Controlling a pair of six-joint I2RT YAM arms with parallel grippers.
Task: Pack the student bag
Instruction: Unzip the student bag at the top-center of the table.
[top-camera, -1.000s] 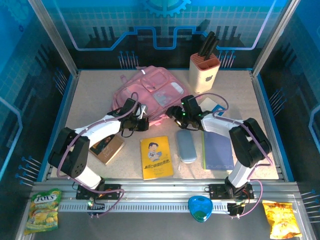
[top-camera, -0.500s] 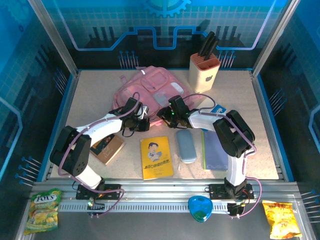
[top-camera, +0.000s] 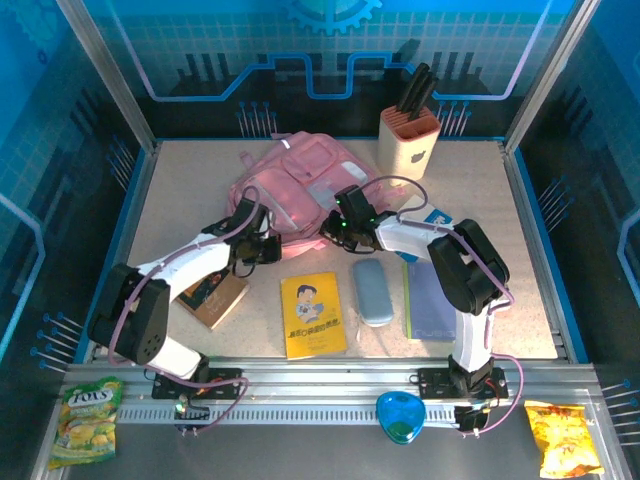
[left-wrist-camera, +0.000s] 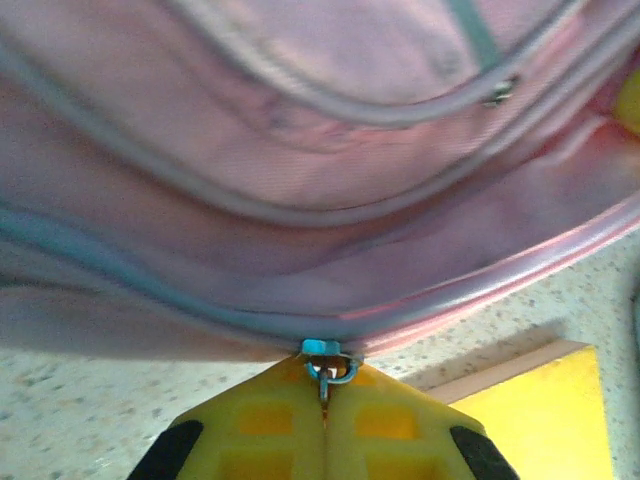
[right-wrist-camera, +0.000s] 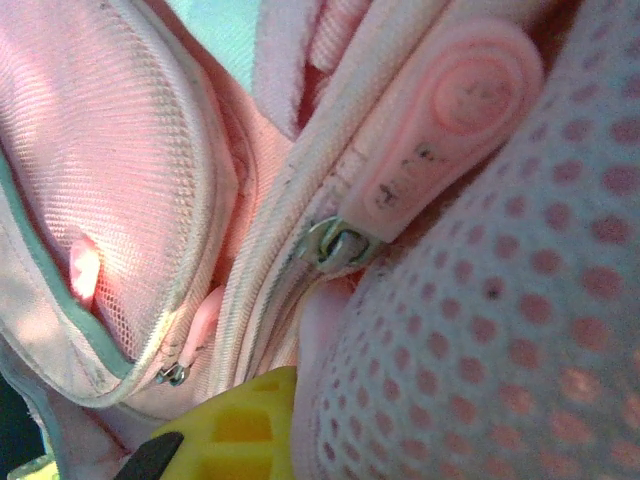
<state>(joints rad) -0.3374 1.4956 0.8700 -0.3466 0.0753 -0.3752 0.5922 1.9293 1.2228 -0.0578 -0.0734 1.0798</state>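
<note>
The student bag (top-camera: 300, 180) lies at the back-centre of the tabletop (top-camera: 480, 200). The left end effector (left-wrist-camera: 325, 405) is closed on a zip pull (left-wrist-camera: 327, 360) — it is better to draw along the zip line. The right end effector (top-camera: 338, 228) is at the bag's fabric — its grip I cannot tell.

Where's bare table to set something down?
Bare: table left of the bag; also right of the knife block and notebook. Crowded: between bag and near edge, with left gripper, right gripper, yellow book, brown book and case.

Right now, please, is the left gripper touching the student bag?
Touching: left wrist view shows the left gripper pinching a zipper ring on the student bag.
</note>
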